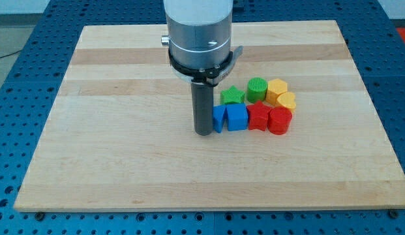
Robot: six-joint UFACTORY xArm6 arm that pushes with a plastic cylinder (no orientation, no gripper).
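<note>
My tip (203, 132) rests on the wooden board, touching or nearly touching the left side of a small blue block (218, 119). Right of that one sits a blue cube-like block (237, 117), followed by a red block (257, 117) and a red cylinder-like block (280, 121) in a row. Behind the row lie a green star-shaped block (233, 96), a green cylinder (256, 87), a yellow block (277, 89) and a second yellow block (286, 100). All of the blocks are packed in one tight cluster on the right of my tip.
The wooden board (124, 143) lies on a blue perforated table (19, 39). The arm's grey cylindrical body (197, 32) hangs over the board's top middle, hiding part of the board behind it.
</note>
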